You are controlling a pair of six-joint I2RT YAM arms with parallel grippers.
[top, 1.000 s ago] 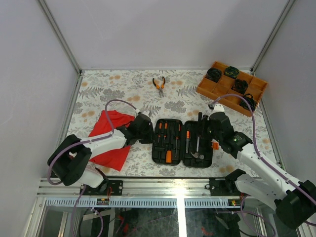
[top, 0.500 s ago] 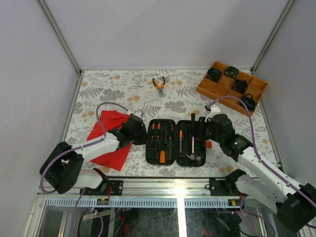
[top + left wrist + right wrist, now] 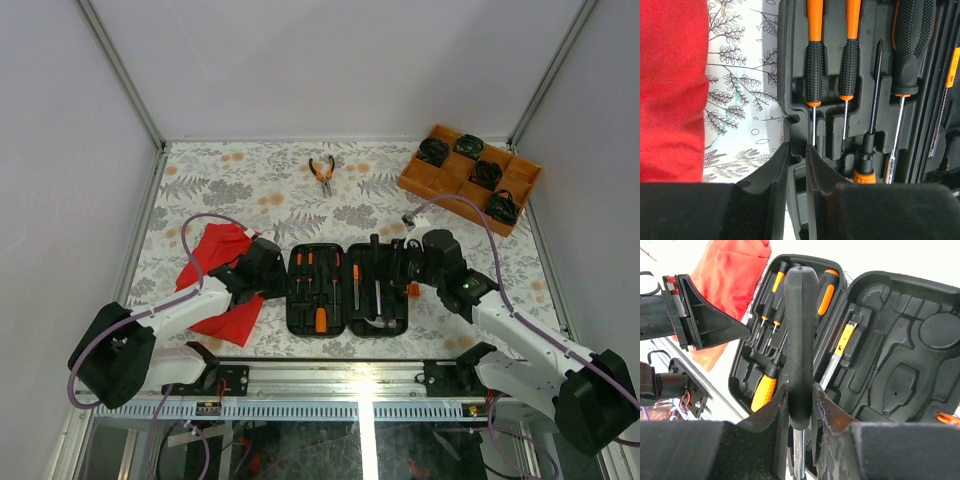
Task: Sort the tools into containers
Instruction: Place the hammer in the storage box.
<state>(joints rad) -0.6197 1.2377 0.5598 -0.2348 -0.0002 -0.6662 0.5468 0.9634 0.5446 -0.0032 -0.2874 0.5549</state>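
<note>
The black tool case [image 3: 348,290] lies open near the table's front edge, with orange-and-black screwdrivers [image 3: 308,272] in its left half. My left gripper [image 3: 276,281] is shut on the case's left rim [image 3: 796,125]; two slim screwdrivers [image 3: 813,65] lie just beyond its fingertips. Over the case's right half, my right gripper [image 3: 800,395] is shut on the black handle of the hammer [image 3: 800,330], whose steel shaft runs down between the jaws. In the top view the right gripper [image 3: 405,265] sits at the case's right side. Orange-handled pliers [image 3: 321,172] lie alone at the back.
A red cloth [image 3: 215,275] lies under and left of my left arm, a little apart from the case's left side in the left wrist view [image 3: 670,85]. An orange compartment tray [image 3: 420,178] of black round items stands at the back right. Enclosure walls close in on both sides.
The open case has slid left across the table, my left gripper pulling back with its rim. My right gripper has followed left, still holding the hammer.
</note>
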